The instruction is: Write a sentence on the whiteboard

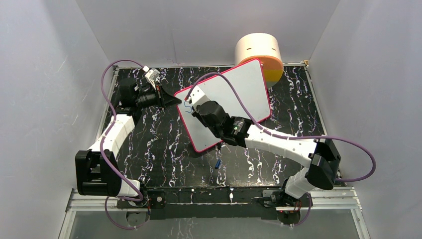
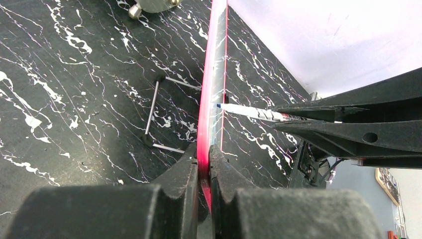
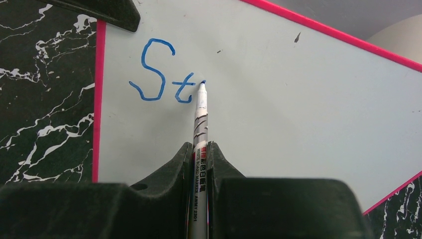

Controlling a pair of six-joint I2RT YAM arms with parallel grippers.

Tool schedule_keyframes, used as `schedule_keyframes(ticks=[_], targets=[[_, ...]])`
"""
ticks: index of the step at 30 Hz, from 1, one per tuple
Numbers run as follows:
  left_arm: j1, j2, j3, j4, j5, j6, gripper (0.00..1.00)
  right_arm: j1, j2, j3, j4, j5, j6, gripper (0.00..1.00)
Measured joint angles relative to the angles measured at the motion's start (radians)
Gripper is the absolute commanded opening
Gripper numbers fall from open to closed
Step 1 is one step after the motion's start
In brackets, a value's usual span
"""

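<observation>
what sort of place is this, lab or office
Most likely a robot lab test cell, not an office: plain white walls box in a black marbled tabletop, and the left arm and right arm are bolted to a metal rail at its edge.

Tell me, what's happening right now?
Left gripper shut on whiteboard edge. Right gripper shut on marker, tip at lettering "St". Purple cable crosses over whiteboard.
</observation>
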Motion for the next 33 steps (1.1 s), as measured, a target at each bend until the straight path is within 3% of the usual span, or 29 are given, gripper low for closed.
schedule_keyframes(ticks=[33], targets=[[0.0,0.003,0.002,0.0,0.0,0.0,0.0,0.0,-0.006,-0.001,-0.109,-0.014,0.075,0.0]])
